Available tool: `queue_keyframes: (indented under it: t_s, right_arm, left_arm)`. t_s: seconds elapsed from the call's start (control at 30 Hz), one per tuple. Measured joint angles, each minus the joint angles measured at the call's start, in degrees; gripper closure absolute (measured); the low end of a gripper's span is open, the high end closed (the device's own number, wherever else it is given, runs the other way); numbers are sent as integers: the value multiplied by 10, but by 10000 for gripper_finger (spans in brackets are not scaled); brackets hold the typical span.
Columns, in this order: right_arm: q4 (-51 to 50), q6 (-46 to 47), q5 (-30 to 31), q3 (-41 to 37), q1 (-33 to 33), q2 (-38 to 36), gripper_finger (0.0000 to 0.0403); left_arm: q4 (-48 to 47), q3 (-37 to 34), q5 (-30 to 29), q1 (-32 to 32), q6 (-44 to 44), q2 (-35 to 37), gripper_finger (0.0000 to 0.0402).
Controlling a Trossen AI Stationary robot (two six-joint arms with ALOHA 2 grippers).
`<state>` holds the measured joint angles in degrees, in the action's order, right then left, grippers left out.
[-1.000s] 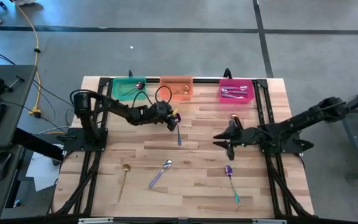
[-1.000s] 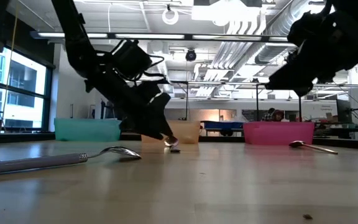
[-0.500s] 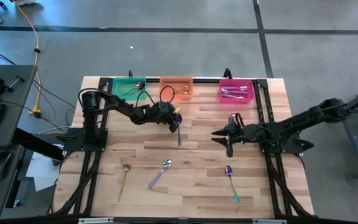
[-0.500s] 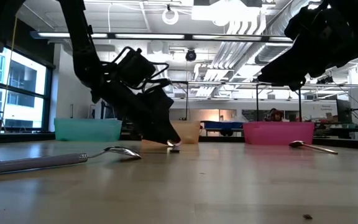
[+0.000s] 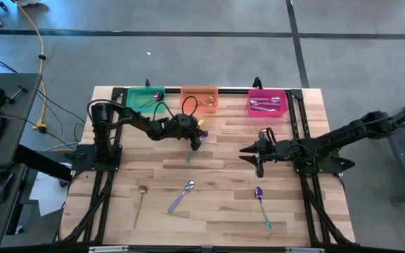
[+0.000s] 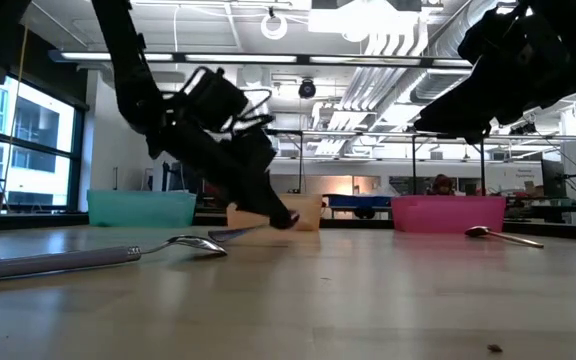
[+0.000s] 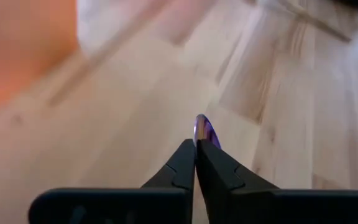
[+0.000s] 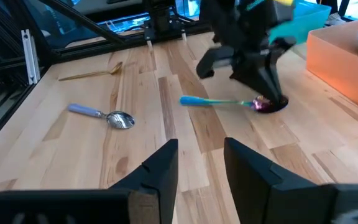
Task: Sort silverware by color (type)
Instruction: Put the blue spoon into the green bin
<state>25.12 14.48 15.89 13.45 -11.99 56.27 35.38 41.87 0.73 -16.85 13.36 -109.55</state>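
My left gripper [image 5: 201, 138] is shut on an iridescent purple spoon with a teal handle [image 8: 219, 101], a little in front of the orange bin [image 5: 200, 98]. My right gripper [image 5: 253, 160] hovers open right of centre, with nothing between its fingers [image 8: 166, 158]. Flat on the wood lie a gold spoon [image 5: 140, 197], a silver spoon with a lilac handle [image 5: 181, 195] and another purple-teal spoon [image 5: 261, 204]. The green bin [image 5: 146, 98], the orange bin and the pink bin [image 5: 267, 104] each hold some silverware. My left gripper pinches the purple bowl end [image 7: 202, 130] of the spoon between its two shut fingertips, which slant down from the table's far left. The teal handle [image 6: 233, 233] sticks out sideways, roughly level and off the wood. Whether the bowl touches the table I cannot tell.
The three bins stand in a row along the table's far edge. One more spoon [image 6: 503, 236] lies near my right arm. Black frame rails run along the table's left and right sides. Bare wood stretches between the two arms.
My left gripper has shut on the bowl end of the purple spoon. The spoon, which lay flat pointing toward the near edge, has had its handle lifted and swung toward the table's left.
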Motion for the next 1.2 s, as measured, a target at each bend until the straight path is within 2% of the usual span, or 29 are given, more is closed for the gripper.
queue_keyframes:
  t_s: [0.17, 0.43, 0.6, 0.73, 0.87, 1.0, 1.2]
  right_arm:
    - [0, 0, 0, 0, 0, 0, 289]
    - [-1, -6, 0, 0, 0, 0, 289]
    - [-1, -6, 0, 0, 0, 0, 289]
    - [-1, -10, 1, 0, 0, 0, 289]
    - [0, -15, 3, 0, 0, 0, 289]
    - [1, -15, 5, 0, 0, 0, 289]
    - [3, -12, 5, 0, 0, 0, 289]
  left_arm:
    - [-66, 0, -36, -17, -29, 77, 401]
    - [-317, 0, -108, -54, -126, 278, 401]
    - [-451, 0, -170, -88, -215, 398, 401]
    - [-506, 0, -223, -133, -295, 454, 401]
    - [-513, 0, -245, -187, -422, 461, 401]
    - [-475, 0, -255, -231, -552, 424, 401]
    - [-410, 0, -255, -297, -634, 351, 401]
